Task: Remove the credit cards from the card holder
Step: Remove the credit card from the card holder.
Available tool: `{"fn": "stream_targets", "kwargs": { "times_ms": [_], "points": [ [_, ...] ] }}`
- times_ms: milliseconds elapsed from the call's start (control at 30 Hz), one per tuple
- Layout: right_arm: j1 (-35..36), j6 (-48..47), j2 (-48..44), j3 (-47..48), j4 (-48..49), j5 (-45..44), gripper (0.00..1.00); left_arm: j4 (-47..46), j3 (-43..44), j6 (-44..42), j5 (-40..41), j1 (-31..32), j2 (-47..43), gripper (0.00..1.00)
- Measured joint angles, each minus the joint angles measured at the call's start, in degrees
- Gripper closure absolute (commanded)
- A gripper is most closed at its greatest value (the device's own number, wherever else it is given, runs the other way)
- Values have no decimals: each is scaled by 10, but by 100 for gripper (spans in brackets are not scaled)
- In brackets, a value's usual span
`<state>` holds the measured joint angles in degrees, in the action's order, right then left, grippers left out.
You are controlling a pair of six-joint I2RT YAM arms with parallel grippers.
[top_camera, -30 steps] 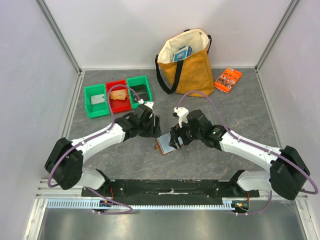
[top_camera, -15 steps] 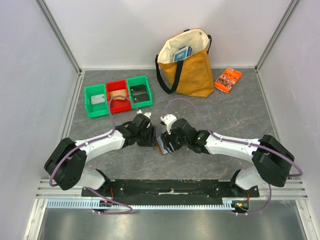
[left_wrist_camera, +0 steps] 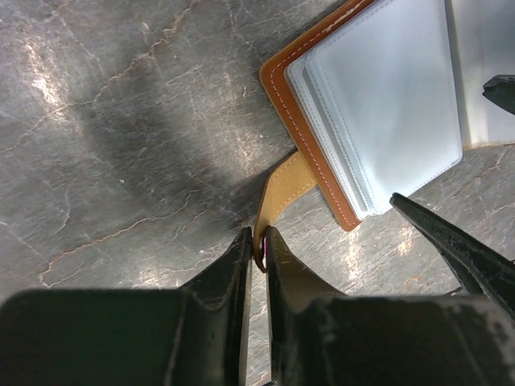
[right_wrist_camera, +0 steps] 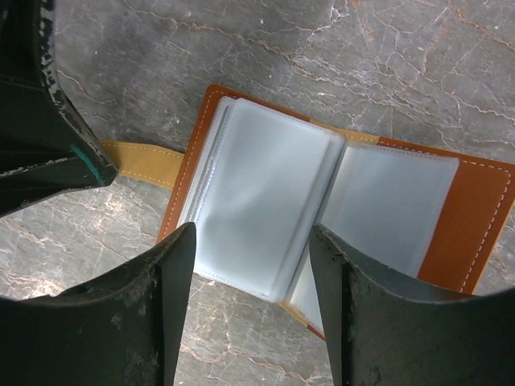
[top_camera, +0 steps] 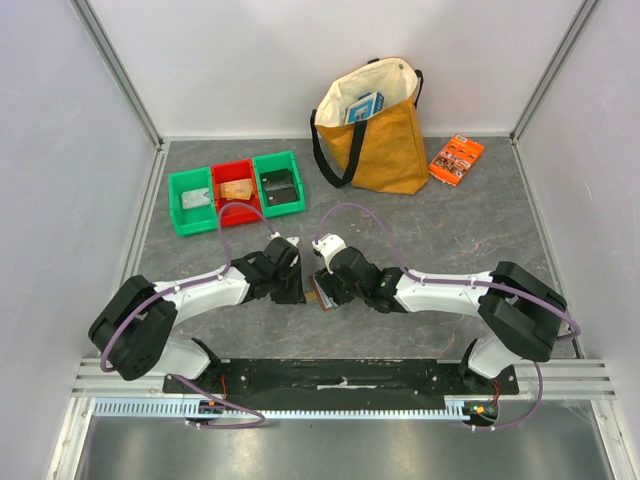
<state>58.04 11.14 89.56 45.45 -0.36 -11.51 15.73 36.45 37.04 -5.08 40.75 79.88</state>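
Observation:
The card holder (right_wrist_camera: 476, 217) lies open on the table, brown cover down, with its frosted pale sleeves (right_wrist_camera: 265, 197) fanned upward. No credit cards can be made out; any are hidden inside the sleeves. My left gripper (left_wrist_camera: 259, 241) is shut on the holder's tan tab (left_wrist_camera: 288, 186), and its fingers (right_wrist_camera: 56, 153) show at the left of the right wrist view. My right gripper (right_wrist_camera: 253, 233) is open and hangs just above the holder, one finger on each side of the left stack of sleeves. From above, the left gripper (top_camera: 298, 288) and right gripper (top_camera: 326, 288) nearly meet over the holder (top_camera: 319, 297).
Green and red bins (top_camera: 235, 195) stand at the back left with small items inside. A yellow tote bag (top_camera: 375, 125) is at the back centre, and an orange printed packet (top_camera: 456, 158) lies to its right. Walls enclose the table.
Both arms have moved down to the card holder. The left gripper has closed on the tab. The right gripper has narrowed a little and come over the sleeves.

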Motion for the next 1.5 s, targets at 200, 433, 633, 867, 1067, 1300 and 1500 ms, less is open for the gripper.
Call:
{"fn": "stream_targets", "kwargs": {
  "times_ms": [200, 433, 633, 867, 1067, 1300, 1500],
  "points": [
    [8, 1, 18, 0, 7, -5, 35, -1, 0, 2, 0, 0, 0, 92],
    [15, 9, 34, 0, 13, -16, 45, -1, -1, 3, 0, 0, 0, 98],
    [17, 15, 34, 0, 14, -54, 65, 4, -1, 2, 5, 0, -10, 98],
    [16, 16, 31, 0, -7, -112, 62, 14, -1, 2, 5, 0, -23, 98],
    [-10, 30, 7, 0, -55, -180, 45, 23, -1, 2, 5, 0, -41, 98],
    [-32, 38, -32, 2, -92, -199, 39, 27, -1, 2, 2, 0, -58, 98],
    [-25, 18, -80, 4, -71, -90, 34, 26, -1, 2, 0, 0, -61, 98]
  ]
}}
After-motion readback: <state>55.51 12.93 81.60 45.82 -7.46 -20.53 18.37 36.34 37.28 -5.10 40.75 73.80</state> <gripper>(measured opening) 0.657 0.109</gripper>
